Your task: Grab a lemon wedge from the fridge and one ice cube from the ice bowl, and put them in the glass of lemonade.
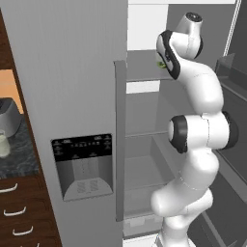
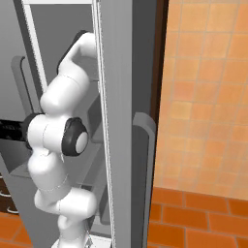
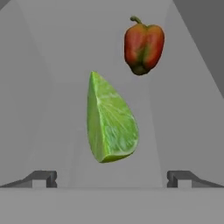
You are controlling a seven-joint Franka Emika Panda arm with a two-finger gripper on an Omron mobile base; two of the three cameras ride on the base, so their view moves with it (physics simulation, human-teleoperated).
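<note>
Pincer (image 3: pixel 112 178) open wide, its two small dark fingertips (image 3: pixel 43 178) standing far apart at the bottom of the hand view and gripping nothing. Between and just beyond them lies the yellow-green lemon wedge (image 3: pixel 111 120) on the pale grey fridge shelf (image 3: pixel 52 131), clear of both tips. Farther back on that shelf sits a red bell pepper with a green stem (image 3: pixel 143 43), apart from the wedge. In the left base view the white arm with dark joints (image 1: pixel 198 125) reaches up into the open right side of the tall grey double-door fridge (image 1: pixel 72 72), and a sliver of the green wedge shows beside the wrist at an upper shelf. At the far left, the small clear glass of pale lemonade (image 1: pixel 4 144) stands on the dark speckled desk (image 1: pixel 19 154).
</note>
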